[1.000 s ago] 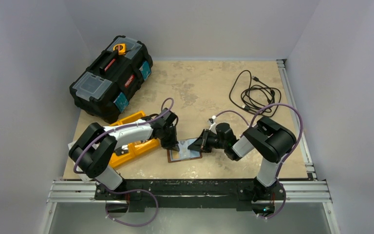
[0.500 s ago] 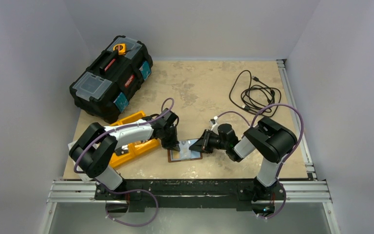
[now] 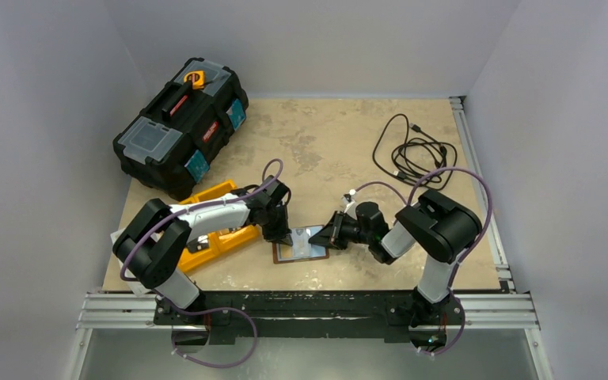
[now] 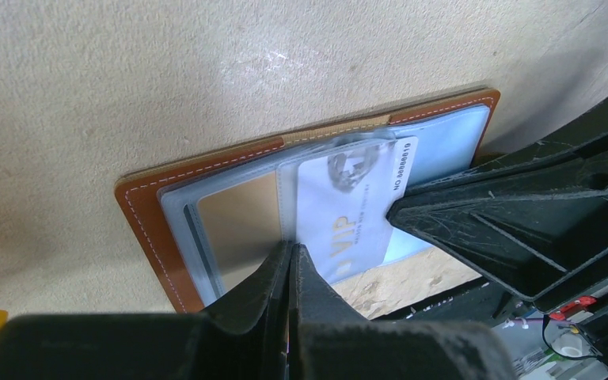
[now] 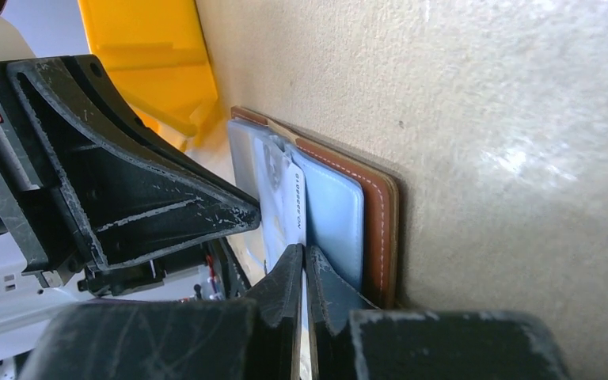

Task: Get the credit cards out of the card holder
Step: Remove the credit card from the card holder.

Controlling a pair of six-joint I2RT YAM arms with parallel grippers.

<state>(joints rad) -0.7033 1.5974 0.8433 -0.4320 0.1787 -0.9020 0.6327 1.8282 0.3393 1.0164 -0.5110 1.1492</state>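
Top external view shows almost no shift over the last second: the card holder [image 3: 299, 250] still lies open on the table [image 3: 340, 142] between both arms. The left gripper [image 4: 291, 250] keeps its jaws pressed together on the holder's inside. The right gripper [image 5: 304, 253] pinches the white card [image 4: 348, 206], which seems partly out, so the extraction is probably going slowly.

Bright, even light; blurred near foreground

Card holder [image 3: 299, 247] lies open and flat on the bench [image 3: 340, 150]: brown leather border with pale stitching, and clear, pale blue sleeves facing up. A white card [image 4: 348, 202] marked VIP sits tilted across the sleeves, partly drawn out.
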